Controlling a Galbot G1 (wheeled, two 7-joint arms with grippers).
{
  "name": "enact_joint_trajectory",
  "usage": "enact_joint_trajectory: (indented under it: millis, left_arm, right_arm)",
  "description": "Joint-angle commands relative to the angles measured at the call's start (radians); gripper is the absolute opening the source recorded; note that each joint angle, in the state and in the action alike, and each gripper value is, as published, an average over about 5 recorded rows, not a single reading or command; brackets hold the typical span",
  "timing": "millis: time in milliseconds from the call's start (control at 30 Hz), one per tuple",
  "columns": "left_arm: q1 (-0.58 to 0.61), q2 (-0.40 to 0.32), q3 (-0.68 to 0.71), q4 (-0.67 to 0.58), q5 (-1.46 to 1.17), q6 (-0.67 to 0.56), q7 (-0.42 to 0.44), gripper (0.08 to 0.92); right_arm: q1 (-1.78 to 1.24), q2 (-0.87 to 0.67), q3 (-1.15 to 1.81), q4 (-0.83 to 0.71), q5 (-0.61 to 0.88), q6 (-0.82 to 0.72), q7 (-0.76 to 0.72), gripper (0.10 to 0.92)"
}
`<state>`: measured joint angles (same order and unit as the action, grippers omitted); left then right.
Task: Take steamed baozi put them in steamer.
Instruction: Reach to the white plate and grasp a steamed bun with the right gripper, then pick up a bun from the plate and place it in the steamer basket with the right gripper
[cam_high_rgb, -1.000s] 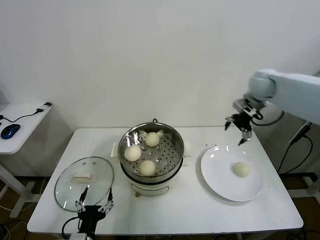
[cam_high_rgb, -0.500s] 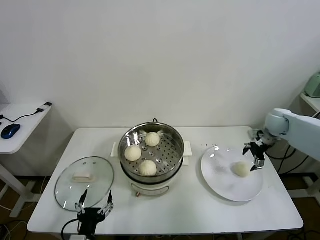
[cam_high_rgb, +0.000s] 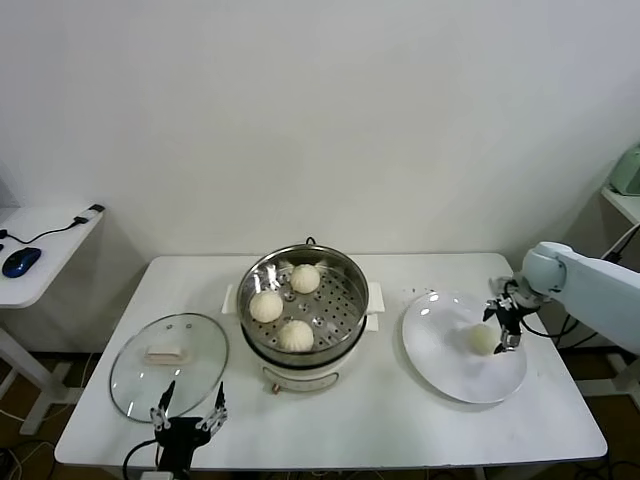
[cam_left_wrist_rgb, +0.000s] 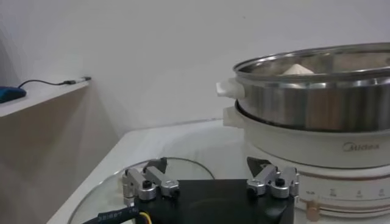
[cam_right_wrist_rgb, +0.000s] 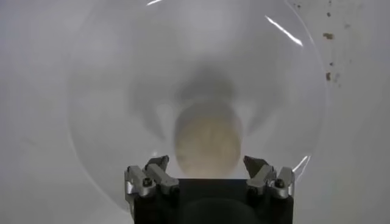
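1. Head view, starting at the robot's left: the left gripper (cam_high_rgb: 188, 420) sits low at the table's near edge, its fingers spread wide and holding nothing, just in front of the near rim of the glass lid (cam_high_rgb: 170, 360).
2. Left wrist view shows the same parked pose: the open fingers (cam_left_wrist_rgb: 149, 181) rest over the lid's glass (cam_left_wrist_rgb: 109, 189), with the steamer's steel wall (cam_left_wrist_rgb: 317, 100) rising close beyond them and bare white table (cam_left_wrist_rgb: 177, 143) open between lid and wall.
3. Moving rightward from that gripper, the steamer (cam_high_rgb: 355, 285) stands at the table's middle; three steamed baozi (cam_high_rgb: 266, 306) lie on its perforated tray, well inside the rim.
4. A bare strip of table separates the steamer's handle from the white plate (cam_high_rgb: 440, 370).
5. The right gripper (cam_high_rgb: 503, 322) hangs down over the far right part of the plate, its arm reaching in from beyond the table's right edge, elbow out to the side.
6. The fourth baozi (cam_high_rgb: 482, 339) lies on the plate just beside and slightly below this gripper, toward the steamer side.
7. In the right wrist view the gripper (cam_right_wrist_rgb: 209, 173) points straight down with fingers wide apart, the bun (cam_right_wrist_rgb: 208, 144) centred between the fingertips (cam_right_wrist_rgb: 156, 165); whether they touch it I cannot tell.
8. Clear plate surface (cam_right_wrist_rgb: 122, 79) surrounds the bun on all sides, and the plate's rim lies near the table's right edge.
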<state>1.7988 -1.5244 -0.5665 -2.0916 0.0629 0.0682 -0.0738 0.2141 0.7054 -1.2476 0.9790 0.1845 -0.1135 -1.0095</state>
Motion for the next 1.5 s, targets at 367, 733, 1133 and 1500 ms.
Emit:
enact_joint_trajectory:
  millis: [367, 733, 1133, 1500]
  left_arm:
    - [-0.003, -0.002, 0.001, 0.000, -0.002, -0.001, -0.001, 0.823]
    - [-0.007, 0.000, 0.008, -0.004, -0.002, 0.000, -0.001, 0.823]
    - [-0.033, 0.008, 0.014, -0.018, -0.001, 0.008, 0.003, 0.823]
    - [-0.027, 0.012, 0.010, -0.021, 0.011, -0.007, 0.002, 0.823]
  right_arm:
    - [0.059, -0.003, -0.039, 0.032, 0.003, -0.016, -0.004, 0.655]
    - [0.824, 0.098, -0.618, 0.305, 0.510, -0.046, -0.053, 0.636]
    - [0.992, 0.423, -0.581, 0.508, 0.899, -0.200, 0.069, 0.636]
    - [0.699, 0.566, -0.550, 0.477, 0.869, -0.320, 0.288, 0.636]
